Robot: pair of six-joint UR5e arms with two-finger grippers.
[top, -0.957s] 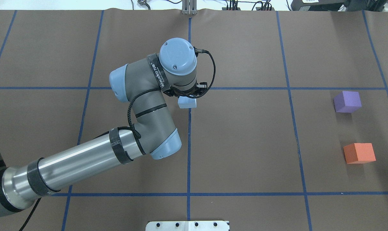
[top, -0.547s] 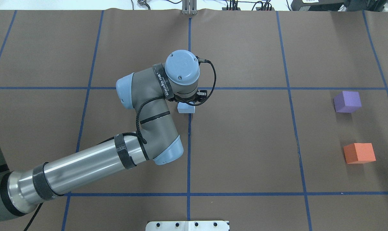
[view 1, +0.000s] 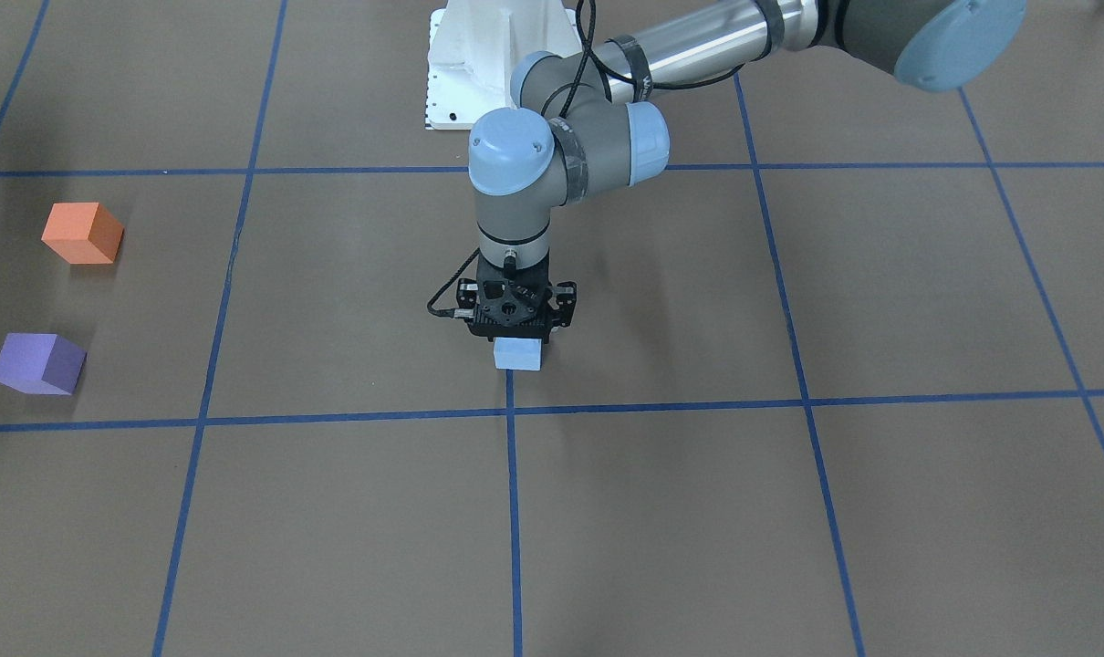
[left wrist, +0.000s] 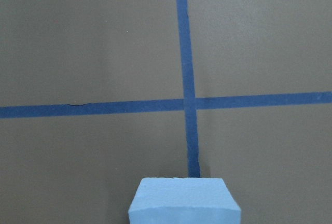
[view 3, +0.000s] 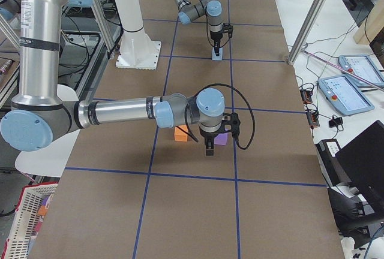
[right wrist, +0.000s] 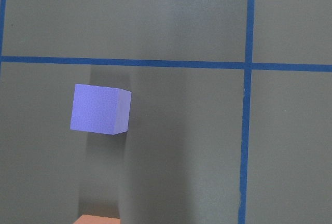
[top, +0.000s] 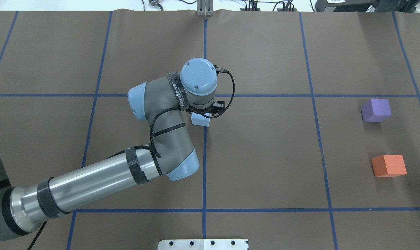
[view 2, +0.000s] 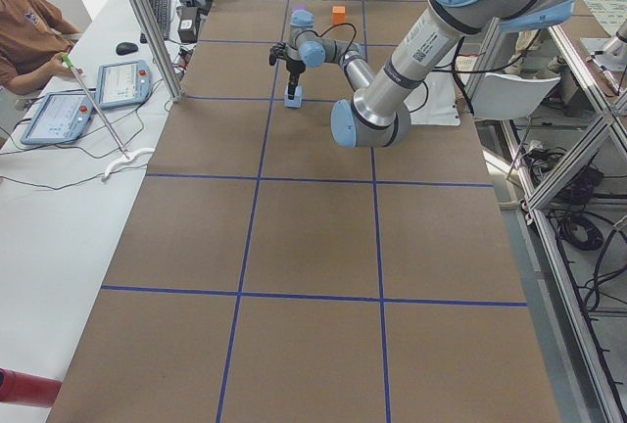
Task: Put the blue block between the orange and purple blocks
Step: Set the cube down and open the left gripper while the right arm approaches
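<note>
My left gripper point(top: 201, 116) is opening around the light blue block point(top: 200, 119) near the table's middle, by a crossing of blue tape lines; it also shows in the front view point(view 1: 518, 341) over the block point(view 1: 518, 354). The block fills the bottom edge of the left wrist view point(left wrist: 184, 202). The purple block point(top: 376, 110) and the orange block point(top: 388, 165) sit far to the right, with a gap between them. My right gripper point(view 3: 209, 150) shows only in the exterior right view, above those blocks; I cannot tell whether it is open. The right wrist view looks down on the purple block point(right wrist: 100, 109).
Brown paper with a blue tape grid point(top: 204, 173) covers the table. A white robot base plate point(top: 203, 244) sits at the near edge. Operators' tablets point(view 2: 93, 90) lie on a side table at the left.
My left arm has moved down a little, lowering the blue block. The purple and orange blocks have not moved.
</note>
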